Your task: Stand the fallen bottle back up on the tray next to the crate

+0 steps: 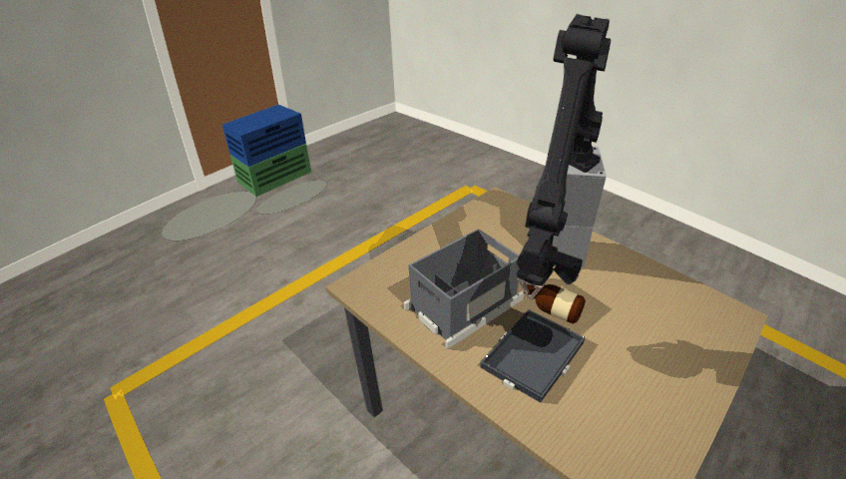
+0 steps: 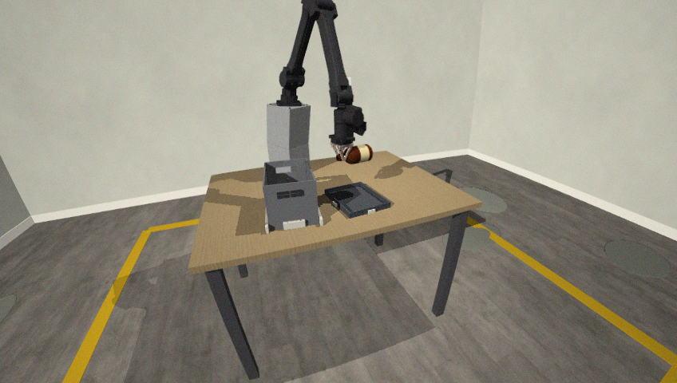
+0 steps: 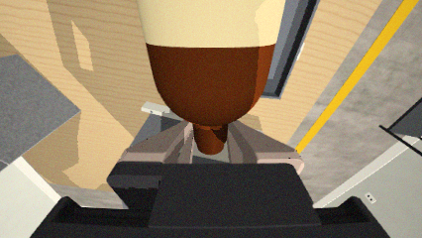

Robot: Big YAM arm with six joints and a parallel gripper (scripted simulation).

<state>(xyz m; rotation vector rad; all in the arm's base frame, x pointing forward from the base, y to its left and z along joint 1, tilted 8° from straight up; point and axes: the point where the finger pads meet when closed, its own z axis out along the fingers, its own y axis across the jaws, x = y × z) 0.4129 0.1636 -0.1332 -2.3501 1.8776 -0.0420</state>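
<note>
The brown bottle (image 1: 559, 301) with a cream label hangs nearly level in the air, above the table and behind the tray. My gripper (image 1: 530, 288) is shut on its neck, as the wrist view shows (image 3: 210, 141). The bottle's body (image 3: 210, 74) points toward the wrist camera. In the exterior view the bottle (image 2: 357, 153) and gripper (image 2: 341, 152) are well above the table top. The dark shallow tray (image 1: 532, 354) lies on the table with nothing in it; it also shows in the exterior view (image 2: 358, 199). The grey crate (image 1: 461, 285) stands to its left.
The arm's grey base pedestal (image 1: 584, 209) stands behind the crate. The crate (image 2: 289, 193) is close beside the tray. Blue and green crates (image 1: 266, 149) are stacked on the floor by the door. Yellow tape (image 1: 284, 290) marks the floor around the table.
</note>
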